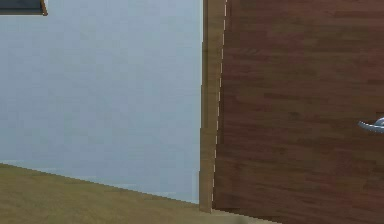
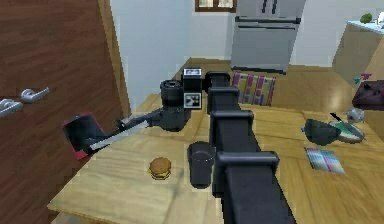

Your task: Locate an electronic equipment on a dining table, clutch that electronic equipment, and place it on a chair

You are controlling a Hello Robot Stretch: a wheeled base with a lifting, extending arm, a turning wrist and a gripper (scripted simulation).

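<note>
- Nearest, in the arm side view: dark square arm bar (image 2: 240, 150) stretched out over the light wooden table (image 2: 110, 190), a dark cylindrical cup (image 2: 201, 163) just beside it and a small round burger-like bun (image 2: 158, 168) a little further toward the view's left.
- Next out: pincer (image 2: 100, 142) reaching toward the view's left, thin fingers ending at a red-and-dark blocky thing (image 2: 78, 130) by the table's left edge.
- Cannot tell how far open the pincer is, nor whether it has hold of anything, with that red thing right at its tip.
- Probably the electronic equipment, that red-and-dark block, but shape too vague to be sure. Could equally be part of a seat.
- Over at the view's right: flat multicoloured card (image 2: 325, 160) and a dark green rounded dish (image 2: 325, 130) on the table, well apart from the pincer.
- Beyond the table: chair with striped cushion (image 2: 255, 88), then a grey steel fridge (image 2: 266, 40).
- Forward view: brown wooden door (image 1: 300, 110) with silver handle (image 1: 372, 125), close ahead.
- Progress, as a judgement: table found and arm extended, grasp unconfirmed. Left to do: carrying to a chair and setting down.
</note>
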